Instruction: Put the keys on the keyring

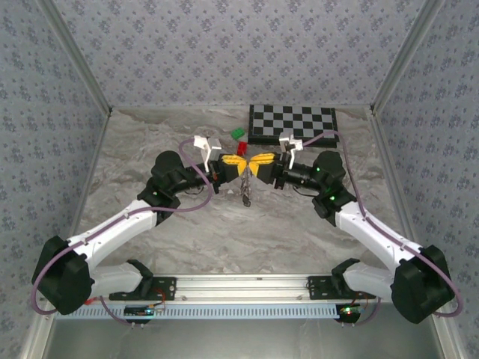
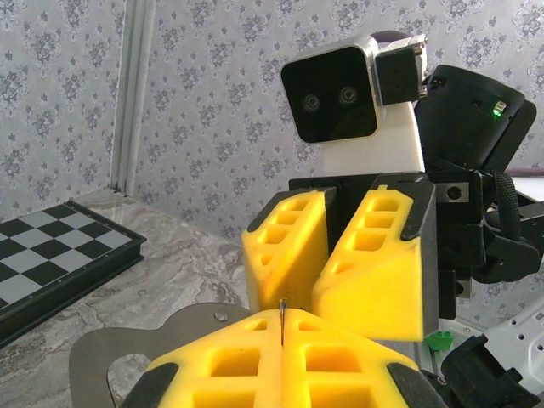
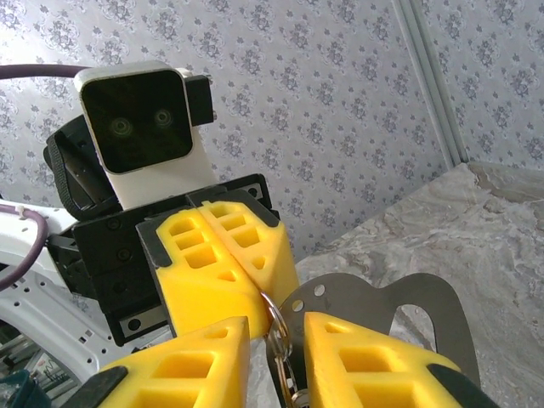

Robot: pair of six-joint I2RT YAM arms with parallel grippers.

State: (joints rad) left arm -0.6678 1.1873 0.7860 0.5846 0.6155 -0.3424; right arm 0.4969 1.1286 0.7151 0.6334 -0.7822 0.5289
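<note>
My two grippers meet tip to tip above the middle of the table. The left gripper (image 1: 241, 164) (image 2: 281, 321) is shut, its yellow pads pinching the edge of the thin silvery keyring (image 3: 275, 308) (image 2: 281, 308). The right gripper (image 1: 254, 167) (image 3: 276, 333) faces it with a gap between its pads. The keyring stands in that gap, touching neither pad that I can see. A short chain (image 3: 287, 378) hangs from the ring. In the top view a small dark dangling piece (image 1: 245, 193) hangs below the grippers. I cannot make out the keys.
A folded chessboard (image 1: 292, 123) (image 2: 51, 255) lies at the back of the table. A green block (image 1: 238, 133) and a red block (image 1: 241, 147) sit just behind the grippers. Patterned walls close in on three sides.
</note>
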